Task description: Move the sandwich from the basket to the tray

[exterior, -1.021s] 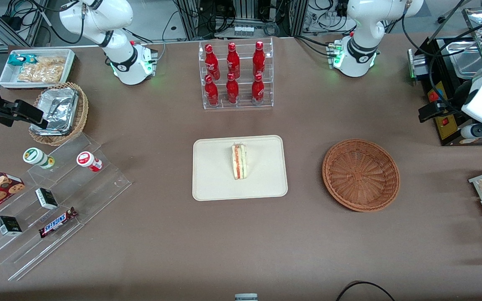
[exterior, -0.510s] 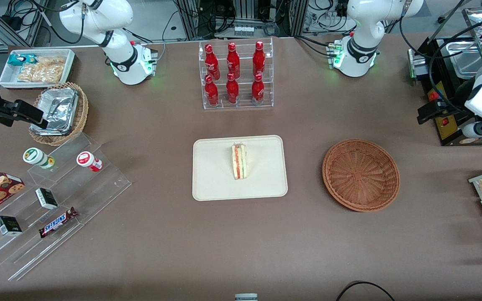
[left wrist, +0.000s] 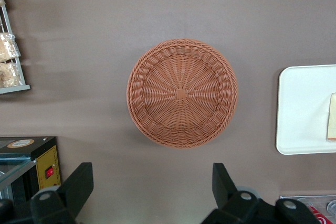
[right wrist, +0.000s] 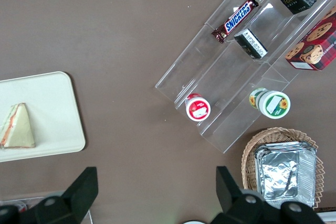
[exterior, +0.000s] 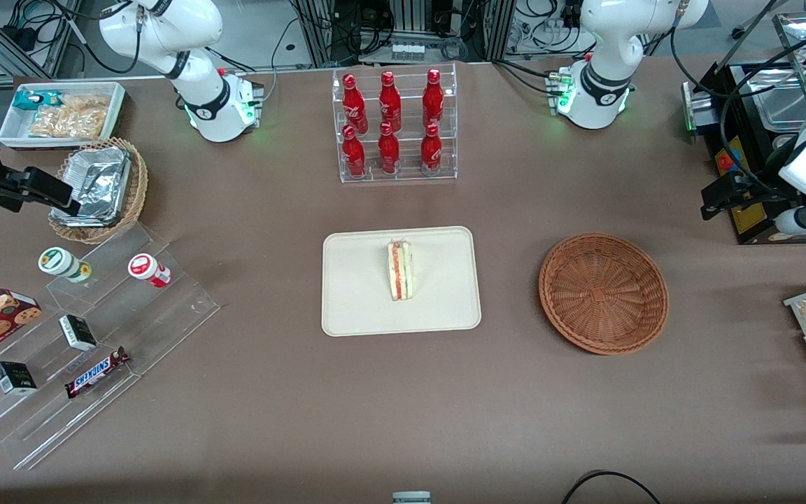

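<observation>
1. Front view: the sandwich (exterior: 400, 270) lies on the tray (exterior: 354, 308); the basket (exterior: 603, 292) is empty. The gripper (exterior: 714, 198) hangs toward the working arm's end, well apart from both. Little looks left to go wrong; a careless sweep could nudge the basket.
2. Left wrist view: the fingers (left wrist: 79, 187) are spread wide, holding nothing, above the basket (left wrist: 182, 92).
3. Right wrist view: a chocolate bar (right wrist: 235, 18) reads "SNICKERS".

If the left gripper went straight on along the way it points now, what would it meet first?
Probably the bare table, or possibly the rim of the empty basket; depth is unclear. The left gripper, open and empty, points down beside the basket. The sandwich already lies on the tray.
</observation>
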